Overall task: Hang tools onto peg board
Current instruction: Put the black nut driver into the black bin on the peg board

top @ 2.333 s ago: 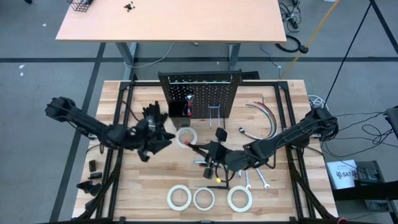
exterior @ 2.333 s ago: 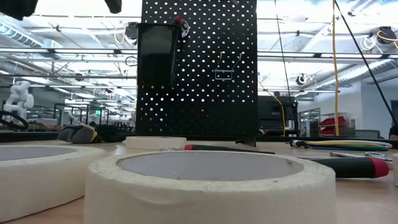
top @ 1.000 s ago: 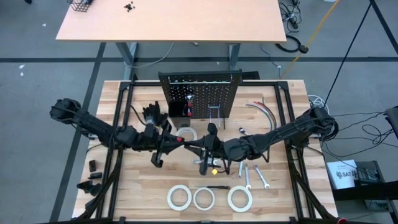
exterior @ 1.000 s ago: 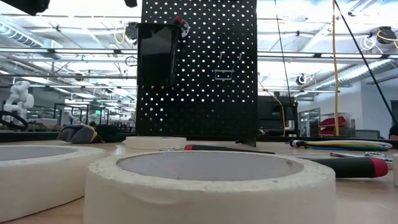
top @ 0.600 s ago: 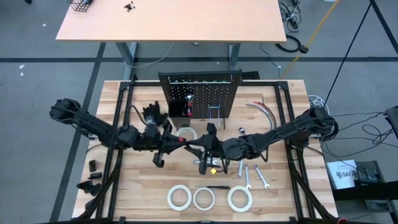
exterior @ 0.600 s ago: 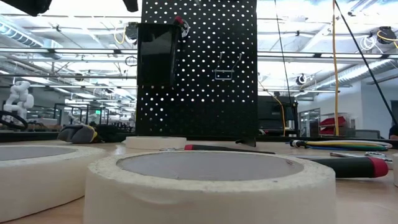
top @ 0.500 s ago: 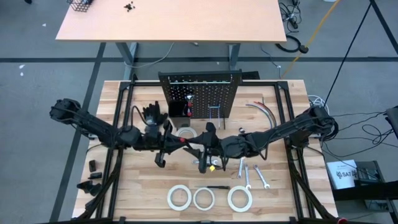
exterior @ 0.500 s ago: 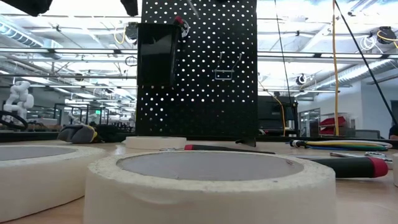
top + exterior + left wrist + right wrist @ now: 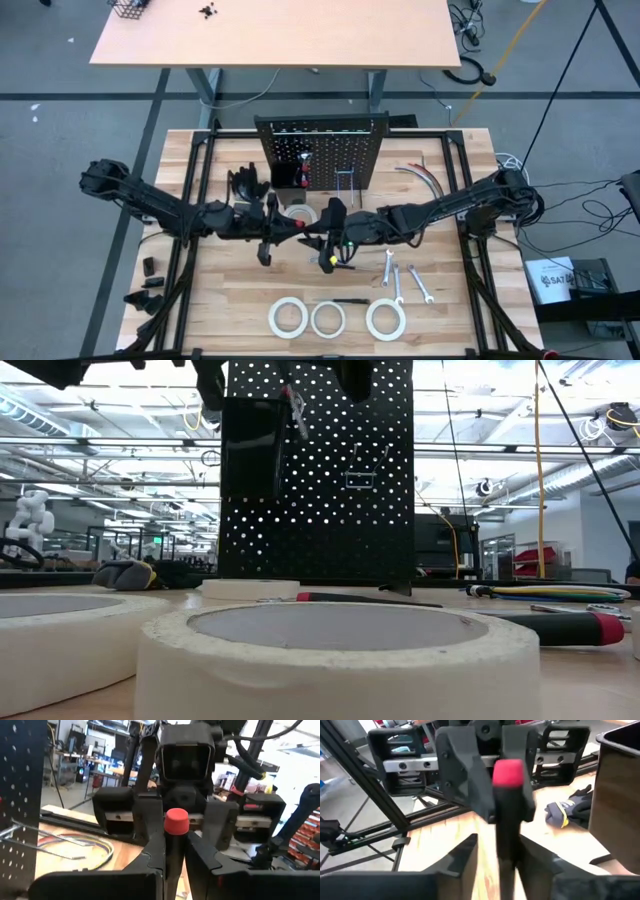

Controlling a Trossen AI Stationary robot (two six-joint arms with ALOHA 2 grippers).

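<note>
the two end effectors meet mid-worktop (image 9: 200,300), just before the peg board (image 9: 322,150). the left end effector (image 9: 281,228) pinches a red-capped screwdriver (image 9: 176,822); the right end effector (image 9: 325,238) stands spread around it. if the left lets go early, it drops. a second ago they were slightly farther apart.
</note>
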